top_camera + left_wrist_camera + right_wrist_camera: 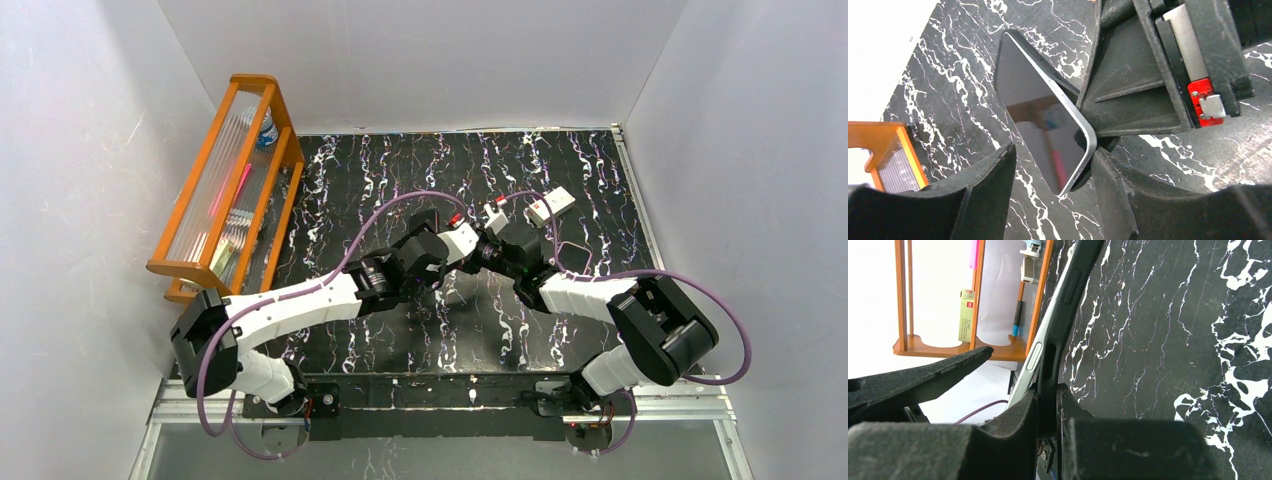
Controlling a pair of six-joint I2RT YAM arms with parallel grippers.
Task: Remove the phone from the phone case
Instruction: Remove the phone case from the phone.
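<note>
Pinching the phone case (pixel 1087 260), the right end effector (pixel 1048 405) presses beside the phone (pixel 1038 120).

Your top view looks down from above the near edge, taking in the whole table (pixel 380 170) and the rack (pixel 228 185) on its left. Your left wrist view sits close over the phone (pixel 1038 115). Your right wrist view looks edge-on along the phone case (pixel 1068 290). Both catch that rack.

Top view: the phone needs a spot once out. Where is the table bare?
Bare: the far strip of table from the rack to the right wall, and the near patch between the left arm and right arm. Crowded: the middle, where both meet at the phone.
</note>
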